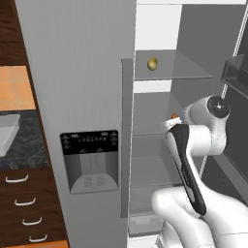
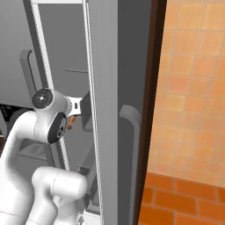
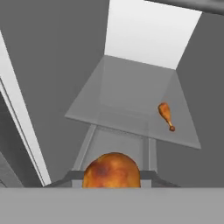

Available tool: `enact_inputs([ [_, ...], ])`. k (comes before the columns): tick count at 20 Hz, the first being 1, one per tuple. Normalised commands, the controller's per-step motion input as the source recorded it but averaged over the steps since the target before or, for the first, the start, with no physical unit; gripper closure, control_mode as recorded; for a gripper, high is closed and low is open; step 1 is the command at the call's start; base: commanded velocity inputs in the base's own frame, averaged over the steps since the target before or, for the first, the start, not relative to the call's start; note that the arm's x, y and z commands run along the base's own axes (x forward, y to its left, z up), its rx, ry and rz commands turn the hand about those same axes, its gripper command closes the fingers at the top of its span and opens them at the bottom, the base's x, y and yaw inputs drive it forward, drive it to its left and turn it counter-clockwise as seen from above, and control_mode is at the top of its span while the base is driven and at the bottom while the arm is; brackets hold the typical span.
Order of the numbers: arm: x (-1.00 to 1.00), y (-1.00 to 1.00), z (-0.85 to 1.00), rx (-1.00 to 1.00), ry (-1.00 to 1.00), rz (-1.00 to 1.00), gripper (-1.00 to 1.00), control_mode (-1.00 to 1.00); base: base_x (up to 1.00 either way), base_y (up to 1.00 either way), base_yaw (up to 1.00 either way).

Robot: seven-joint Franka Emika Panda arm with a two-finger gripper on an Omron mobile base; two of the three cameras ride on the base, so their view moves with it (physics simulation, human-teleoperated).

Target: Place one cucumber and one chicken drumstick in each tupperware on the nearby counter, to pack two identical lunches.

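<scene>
Orange-brown drumstick (image 3: 112, 170) clenched in end effector (image 3: 112, 177) — inside open fridge (image 1: 160, 145); second drumstick (image 3: 165, 114) near glass shelf (image 3: 127, 98) edge.

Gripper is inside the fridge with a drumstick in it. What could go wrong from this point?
1. The gripper is shut on a drumstick whose bulk sticks out past the fingertips; the hold may be shallow, so it could slip on the way out.
2. The arm reaches through a narrow gap beside the fridge door; pulling back could clip the door edge or a glass shelf.
3. A second drumstick lies on that shelf; a careless swing might knock it.
</scene>
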Motion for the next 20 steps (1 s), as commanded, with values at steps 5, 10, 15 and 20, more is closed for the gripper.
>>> enact_inputs([
  [5, -0.63, 0.14, 0.07, 0.00, -0.25, 0.00, 1.00, 1.00, -0.20, 0.11, 0.00],
  [10, 0.00, 0.00, 0.00, 0.00, 0.00, 0.00, 1.00, 1.00, -0.64, 0.98, 0.00],
  [15, 0.00, 0.00, 0.00, 0.00, 0.00, 0.00, 1.00, 1.00, -0.08, 1.00, 0.00],
  [20, 0.00, 0.00, 0.00, 0.00, 0.00, 0.00, 1.00, 1.00, -0.03, 1.00, 0.00],
])
